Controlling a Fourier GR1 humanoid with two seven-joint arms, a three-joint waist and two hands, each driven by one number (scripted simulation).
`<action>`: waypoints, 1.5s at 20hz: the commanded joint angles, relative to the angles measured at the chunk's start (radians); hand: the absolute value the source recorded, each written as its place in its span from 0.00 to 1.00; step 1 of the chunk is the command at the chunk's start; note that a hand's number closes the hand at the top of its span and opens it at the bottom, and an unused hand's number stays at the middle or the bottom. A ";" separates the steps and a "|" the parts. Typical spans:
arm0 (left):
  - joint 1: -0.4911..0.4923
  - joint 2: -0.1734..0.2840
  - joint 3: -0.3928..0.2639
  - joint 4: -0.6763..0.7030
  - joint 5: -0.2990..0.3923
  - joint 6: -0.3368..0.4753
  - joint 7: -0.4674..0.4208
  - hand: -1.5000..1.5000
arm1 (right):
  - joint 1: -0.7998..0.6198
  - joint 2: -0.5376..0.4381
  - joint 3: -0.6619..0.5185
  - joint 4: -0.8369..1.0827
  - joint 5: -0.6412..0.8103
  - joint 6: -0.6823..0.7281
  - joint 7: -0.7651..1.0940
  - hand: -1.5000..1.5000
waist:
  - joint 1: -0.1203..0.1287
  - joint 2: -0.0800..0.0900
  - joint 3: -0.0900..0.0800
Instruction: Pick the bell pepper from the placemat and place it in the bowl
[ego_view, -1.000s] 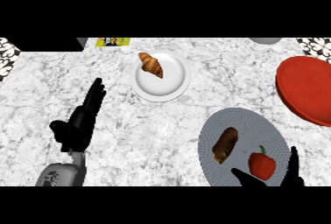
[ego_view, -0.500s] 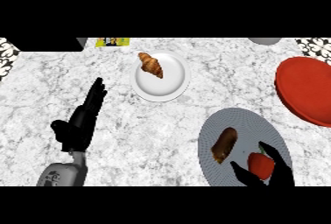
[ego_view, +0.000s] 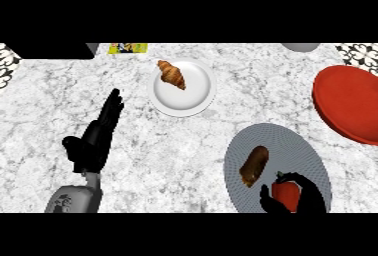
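The white-and-grey marbled stone bench (ego_view: 184, 150) carries everything here, and the second biggest thing on it is the round red bowl (ego_view: 348, 102) at the far right, partly cut by the view's edge; that is where the pepper must end up. Bigger still is the round grey woven placemat (ego_view: 291, 150) in the lower right, well short of the bowl but near it, and smaller than both is the round white plate (ego_view: 193, 97) up the middle holding a golden-brown croissant (ego_view: 171, 74). On the placemat lies a long brown bread roll (ego_view: 254, 166), and just beside it, at the mat's lower edge, sits the small red bell pepper (ego_view: 286, 195). The black right hand (ego_view: 310, 200) is curled round the pepper, thumb on its left side and fingers (ego_view: 295, 177) hooked over its top, so the grasp looks to be on. To do this step well, I would lift straight up before travelling, so the pepper clears the roll beside it, then carry up and rightward over the bowl's near rim and release low inside. The black left hand (ego_view: 96, 137) rests open at the left, fingers straight and together, apart from all of it.
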 joint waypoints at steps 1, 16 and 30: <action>-0.028 0.005 0.023 0.028 0.005 0.003 0.006 0.50 | -0.026 -0.082 0.043 -0.025 -0.131 0.146 -0.134 1.00 | 0.004 0.006 0.012; 0.018 0.021 0.035 -0.006 0.024 -0.012 0.005 0.50 | 0.012 -0.614 0.003 -0.450 -0.611 0.766 -0.973 1.00 | -0.036 -0.008 0.015; 0.000 0.054 0.074 0.014 0.056 -0.058 -0.009 0.50 | 0.126 -0.895 -0.765 -0.355 -1.143 1.087 -0.946 1.00 | -0.012 0.004 0.010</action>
